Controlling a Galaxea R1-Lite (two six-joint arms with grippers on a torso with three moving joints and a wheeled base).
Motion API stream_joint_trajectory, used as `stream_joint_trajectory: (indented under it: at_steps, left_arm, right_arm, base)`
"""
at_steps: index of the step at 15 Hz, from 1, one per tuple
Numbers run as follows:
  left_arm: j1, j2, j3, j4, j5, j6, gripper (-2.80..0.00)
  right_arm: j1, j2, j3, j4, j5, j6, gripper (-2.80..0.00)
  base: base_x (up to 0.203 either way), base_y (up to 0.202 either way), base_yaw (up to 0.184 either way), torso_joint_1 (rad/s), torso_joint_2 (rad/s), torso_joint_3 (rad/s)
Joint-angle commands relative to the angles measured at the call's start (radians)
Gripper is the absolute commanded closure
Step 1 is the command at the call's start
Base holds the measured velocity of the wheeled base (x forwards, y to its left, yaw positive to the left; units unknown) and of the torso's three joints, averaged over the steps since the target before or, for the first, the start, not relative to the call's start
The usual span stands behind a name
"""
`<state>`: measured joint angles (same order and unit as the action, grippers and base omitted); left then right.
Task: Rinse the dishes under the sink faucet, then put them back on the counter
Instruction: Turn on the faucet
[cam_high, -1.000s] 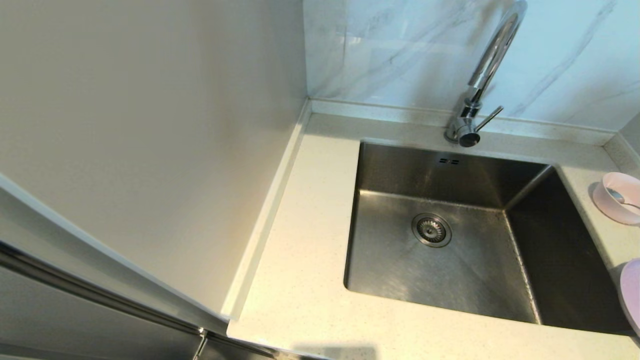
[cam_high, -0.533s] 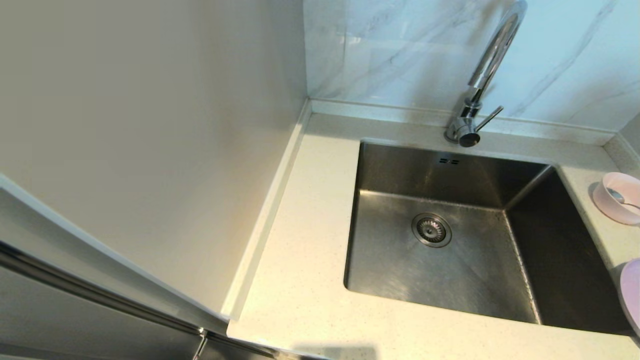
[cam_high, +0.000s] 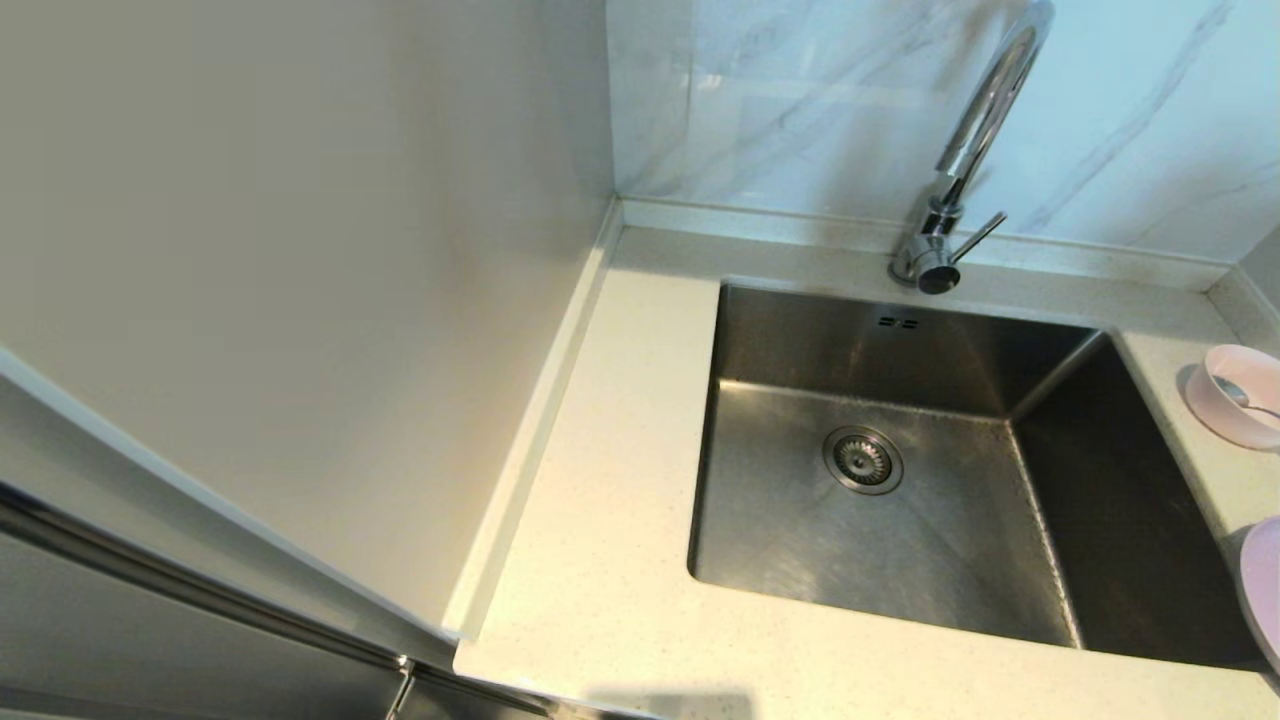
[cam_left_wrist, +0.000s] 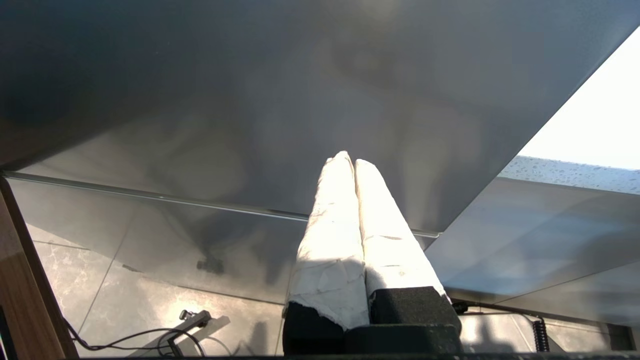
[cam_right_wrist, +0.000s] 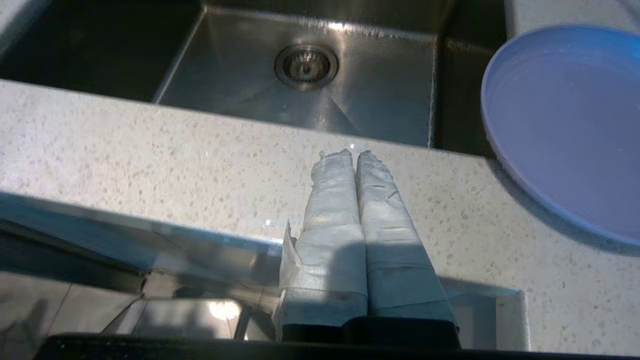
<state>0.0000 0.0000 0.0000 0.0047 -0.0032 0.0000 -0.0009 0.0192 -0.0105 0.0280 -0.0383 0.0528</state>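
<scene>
Cream counter (cam_high: 600, 560) wraps the bare sink (cam_high: 880, 520); you see bowl (cam_high: 1235, 395) and plate (cam_high: 1262, 585) at its right rim. Both grippers, left gripper (cam_left_wrist: 348, 159) and right gripper (cam_right_wrist: 351, 154), sit low, pressed closed, holding nothing.

You saw neither arm in the head view. The faucet (cam_high: 968, 150) lost the top of its arch past the upper edge, but its spout stayed visible. The bowl (cam_high: 1235, 393) and plate (cam_high: 1262, 588) were cut by the right edge, and the spoon (cam_high: 1243, 397) showed only partly inside the bowl. The right wrist view clipped the plate (cam_right_wrist: 565, 130) too.
</scene>
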Motion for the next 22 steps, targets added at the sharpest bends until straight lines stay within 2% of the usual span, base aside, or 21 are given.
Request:
stream_joint_trajectory:
  at_steps: [1,5,8,10,13,16,22]
  left_arm:
    - [0.0,0.0,0.0,0.0,0.0,0.0,0.0]
    - [0.0,0.0,0.0,0.0,0.0,0.0,0.0]
    - [0.0,0.0,0.0,0.0,0.0,0.0,0.0]
    - [0.0,0.0,0.0,0.0,0.0,0.0,0.0]
    - [0.0,0.0,0.0,0.0,0.0,0.0,0.0]
    - [0.0,0.0,0.0,0.0,0.0,0.0,0.0]
    - [0.0,0.0,0.0,0.0,-0.001,0.0,0.0]
  right_arm:
    - [0.001,0.06,-0.074,-0.005,-0.003,-0.001,0.0]
    - [0.001,0.224,-0.279,-0.005,-0.003,0.01,0.0]
    - [-0.001,0.426,-0.488,0.002,-0.003,0.018,0.0]
    - [-0.002,0.584,-0.685,0.031,-0.003,0.056,0.0]
    - [-0.002,0.78,-0.985,0.142,-0.002,0.127,0.0]
    - [-0.004,0.965,-1.195,0.201,0.0,0.209,0.0]
    - [-0.036,1.223,-1.426,0.207,-0.004,0.233,0.0]
  base:
    - [0.0,0.0,0.0,0.0,0.0,0.0]
    - [0.0,0.0,0.0,0.0,0.0,0.0]
    - [0.0,0.0,0.0,0.0,0.0,0.0]
    - [0.0,0.0,0.0,0.0,0.0,0.0]
    - [0.0,0.0,0.0,0.0,0.0,0.0]
    - [0.0,0.0,0.0,0.0,0.0,0.0]
    - [0.0,0.0,0.0,0.0,0.0,0.0]
